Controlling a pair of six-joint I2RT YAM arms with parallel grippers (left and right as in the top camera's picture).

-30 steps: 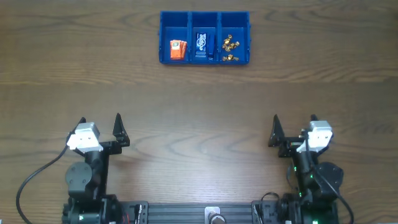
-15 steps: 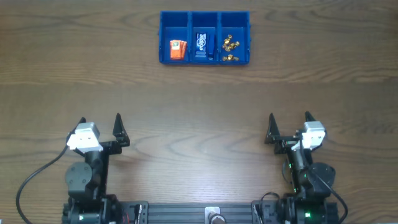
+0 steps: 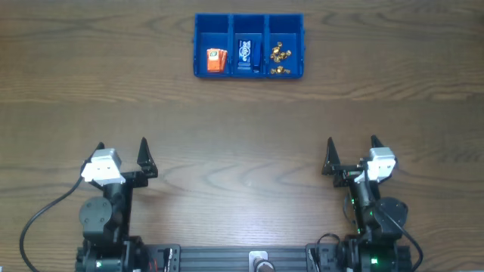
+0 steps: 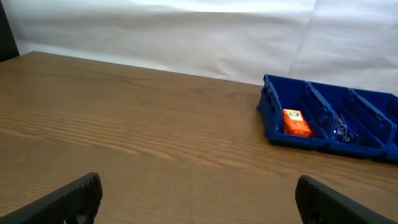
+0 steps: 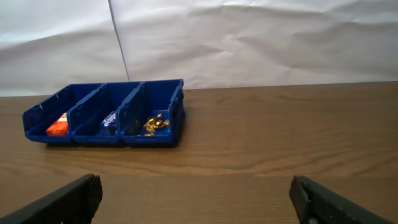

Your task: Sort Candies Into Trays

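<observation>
Left gripper (image 3: 122, 143) and right gripper (image 3: 351, 141) sit near-side, jaws open, well apart from far tray (image 3: 249, 16) holding orange candy (image 3: 216, 60), blue candy (image 3: 243, 51), gold candies (image 3: 279, 57).

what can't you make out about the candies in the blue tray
- Count of gold candies: too small in the top view; in the right wrist view the tray front wall hides the lower ones.
- The blue candy: partly behind a divider in the right wrist view.
- Print on the orange candy: too small in every view.
- The tray's far end: cut off by the left wrist view's edge.
</observation>
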